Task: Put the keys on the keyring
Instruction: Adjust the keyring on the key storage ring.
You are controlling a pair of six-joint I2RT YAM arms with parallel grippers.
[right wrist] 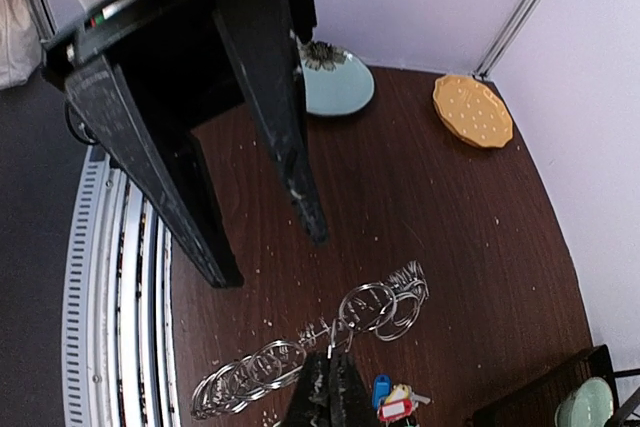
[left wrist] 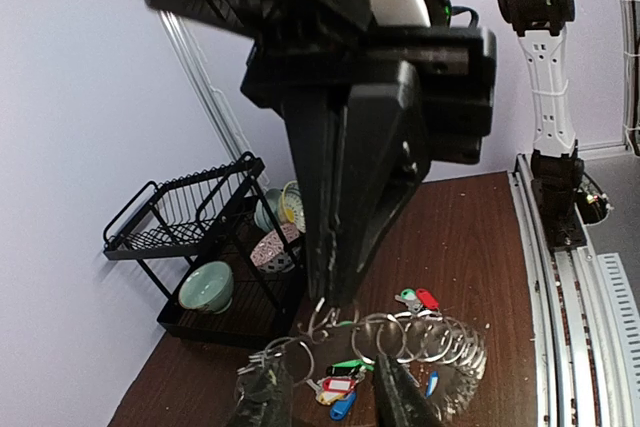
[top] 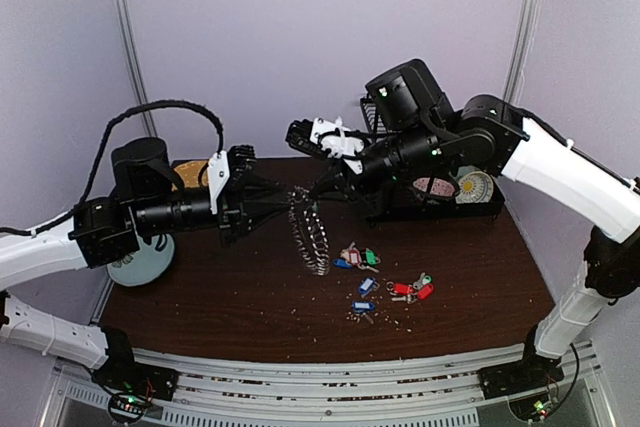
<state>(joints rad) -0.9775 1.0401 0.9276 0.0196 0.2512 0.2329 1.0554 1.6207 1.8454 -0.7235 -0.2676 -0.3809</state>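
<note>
While the keyring [top: 310, 232] is pinched aloft by the right gripper [right wrist: 330, 362], left gripper [left wrist: 330, 369] spread near it, keys [top: 357, 257] lie unthreaded; 1 must be grabbed next, probably.

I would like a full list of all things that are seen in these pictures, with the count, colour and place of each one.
chain-like keyring of linked silver metal rings: one, silver, hanging from the right tool over the table's middle
small silver metal keys with plastic tags: several, exact count unclear; blue, red and green tags; on the table, right of the keyring
round plate: one, pale blue-grey, left edge, partly under the left arm
dotted round plate: one, orange-yellow, far left
wire dish rack: one, black, far right, holding crockery
bowl: one, pale green, rack's lower shelf
wooden table: one, dark brown
left tool: one, black, open, beside the keyring
right tool: one, black, shut on the keyring
</note>
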